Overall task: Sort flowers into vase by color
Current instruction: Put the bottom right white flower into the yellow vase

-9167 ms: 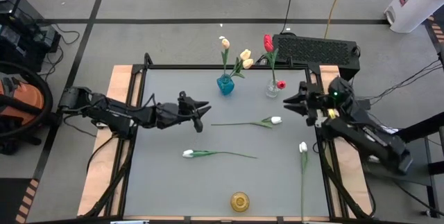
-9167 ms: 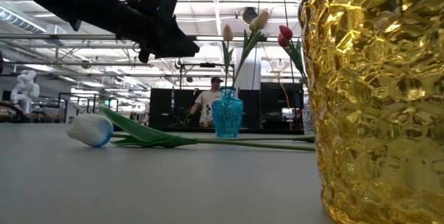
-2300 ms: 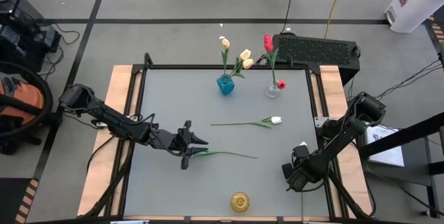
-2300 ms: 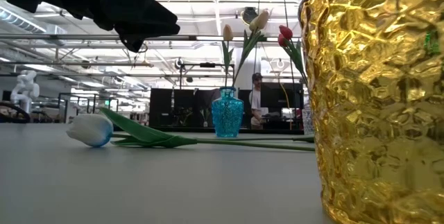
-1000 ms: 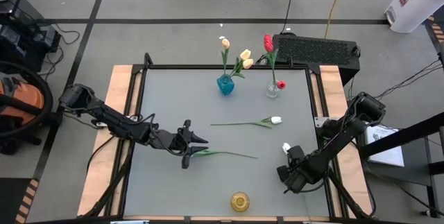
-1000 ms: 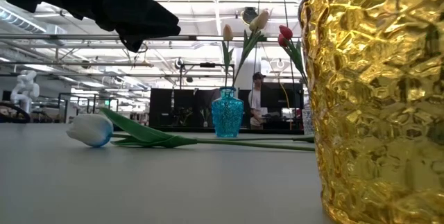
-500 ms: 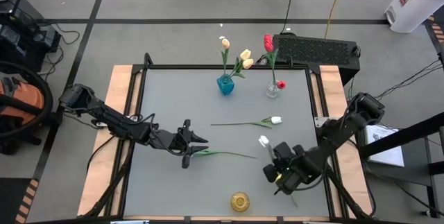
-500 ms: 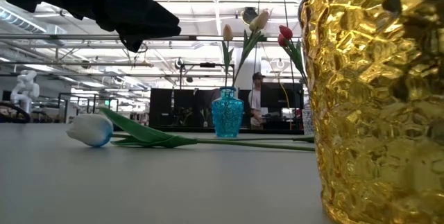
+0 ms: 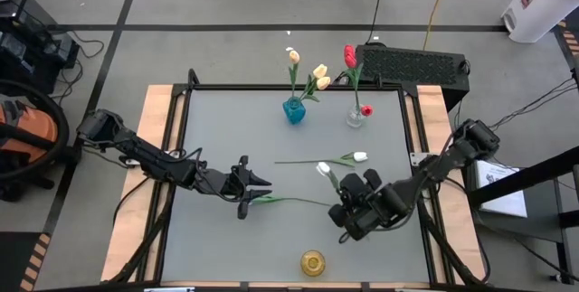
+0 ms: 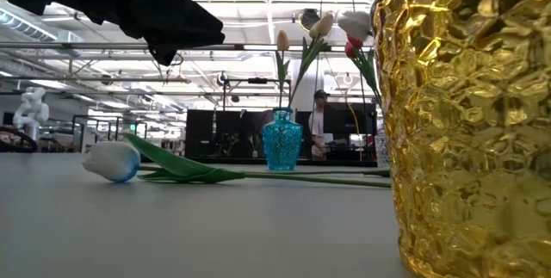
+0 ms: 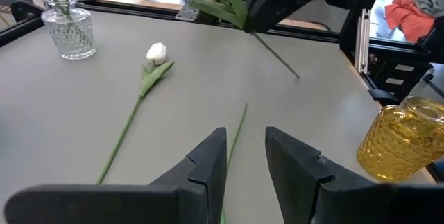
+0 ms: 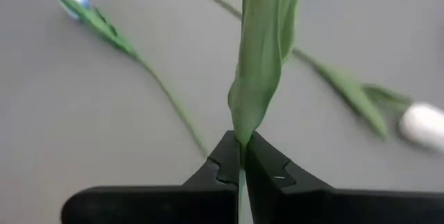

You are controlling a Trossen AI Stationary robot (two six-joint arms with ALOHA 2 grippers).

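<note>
The right pincer (image 9: 355,212), clamped tight on a white-budded green-stemmed artificial tulip (image 9: 323,170), has swung inward from the bench's right edge toward the middle, lifting it clear of the grey bench (image 9: 226,129) (likely bound for the textured gold glass vase (image 9: 313,262)). The left pincer (image 9: 257,190), part-open and empty, is now still, poised over another white tulip (image 10: 114,160) lying flat.
</note>
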